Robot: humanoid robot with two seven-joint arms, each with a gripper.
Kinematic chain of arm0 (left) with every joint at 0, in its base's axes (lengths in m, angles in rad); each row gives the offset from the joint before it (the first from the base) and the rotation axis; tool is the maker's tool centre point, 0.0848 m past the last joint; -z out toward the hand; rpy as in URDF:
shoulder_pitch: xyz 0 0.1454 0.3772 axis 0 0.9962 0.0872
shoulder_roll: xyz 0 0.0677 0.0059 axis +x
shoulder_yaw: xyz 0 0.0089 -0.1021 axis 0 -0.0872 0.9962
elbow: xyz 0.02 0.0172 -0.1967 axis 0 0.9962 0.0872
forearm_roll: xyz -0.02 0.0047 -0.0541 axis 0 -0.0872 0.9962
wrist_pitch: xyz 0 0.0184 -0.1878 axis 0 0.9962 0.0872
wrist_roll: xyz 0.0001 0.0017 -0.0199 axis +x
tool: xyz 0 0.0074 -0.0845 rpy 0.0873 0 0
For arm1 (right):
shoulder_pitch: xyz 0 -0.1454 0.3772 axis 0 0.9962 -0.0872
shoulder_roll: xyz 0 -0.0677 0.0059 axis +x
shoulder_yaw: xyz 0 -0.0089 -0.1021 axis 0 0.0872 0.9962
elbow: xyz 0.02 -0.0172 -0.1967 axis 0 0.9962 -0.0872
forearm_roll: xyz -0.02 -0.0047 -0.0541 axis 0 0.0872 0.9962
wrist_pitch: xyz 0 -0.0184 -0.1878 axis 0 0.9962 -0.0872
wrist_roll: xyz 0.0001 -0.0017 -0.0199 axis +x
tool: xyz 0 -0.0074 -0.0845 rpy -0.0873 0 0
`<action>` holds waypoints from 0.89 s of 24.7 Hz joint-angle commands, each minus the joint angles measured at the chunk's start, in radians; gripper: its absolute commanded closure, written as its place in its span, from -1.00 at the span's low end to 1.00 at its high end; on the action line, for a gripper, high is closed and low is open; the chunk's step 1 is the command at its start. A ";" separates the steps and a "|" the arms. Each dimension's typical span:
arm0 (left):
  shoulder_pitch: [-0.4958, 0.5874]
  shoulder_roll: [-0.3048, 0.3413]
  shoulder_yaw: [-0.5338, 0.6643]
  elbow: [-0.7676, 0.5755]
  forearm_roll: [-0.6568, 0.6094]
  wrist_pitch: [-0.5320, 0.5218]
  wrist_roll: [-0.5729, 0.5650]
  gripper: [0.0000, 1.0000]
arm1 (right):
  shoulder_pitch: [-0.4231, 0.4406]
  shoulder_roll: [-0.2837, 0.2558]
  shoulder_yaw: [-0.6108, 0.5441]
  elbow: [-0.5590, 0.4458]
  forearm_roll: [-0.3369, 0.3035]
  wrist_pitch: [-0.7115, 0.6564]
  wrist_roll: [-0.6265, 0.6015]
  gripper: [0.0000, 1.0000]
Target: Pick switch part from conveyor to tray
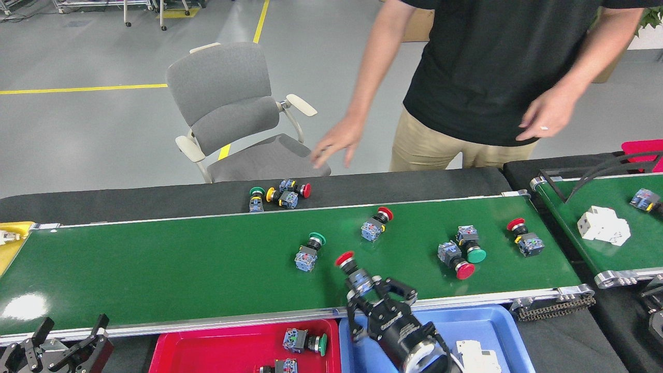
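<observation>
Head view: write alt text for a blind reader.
The right gripper holds a red-capped switch over the conveyor near edge, above a red tray and a blue tray. Five more switches lie on the belt; a person stands behind it.

Bright even light; glare patch on conveyor point(20, 305).

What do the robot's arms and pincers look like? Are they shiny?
The right pincer is black metal with jointed, open-frame fingers, on a round black wrist with a white ring and white arm behind it. The left pincer is the same black jointed kind, seen only at the bottom corner. Both look matte, not shiny.
</observation>
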 commanded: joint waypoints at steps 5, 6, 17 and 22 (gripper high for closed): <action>-0.140 0.020 -0.226 -0.020 -0.048 -0.011 0.003 -1.00 | 0.024 0.036 0.034 -0.016 -0.018 -0.200 -0.004 -1.00; -0.175 0.020 -0.265 -0.018 -0.049 -0.009 -0.002 -1.00 | 0.024 0.036 0.032 -0.017 -0.030 -0.198 -0.004 -1.00; -0.250 0.002 -0.427 0.046 -0.049 0.002 -0.082 -1.00 | 0.122 0.064 -0.169 -0.088 -0.093 0.581 -0.041 -0.98; -0.310 -0.015 -0.432 0.146 -0.049 0.060 -0.083 -1.00 | 0.139 0.021 -0.164 -0.085 -0.085 0.712 -0.067 -0.98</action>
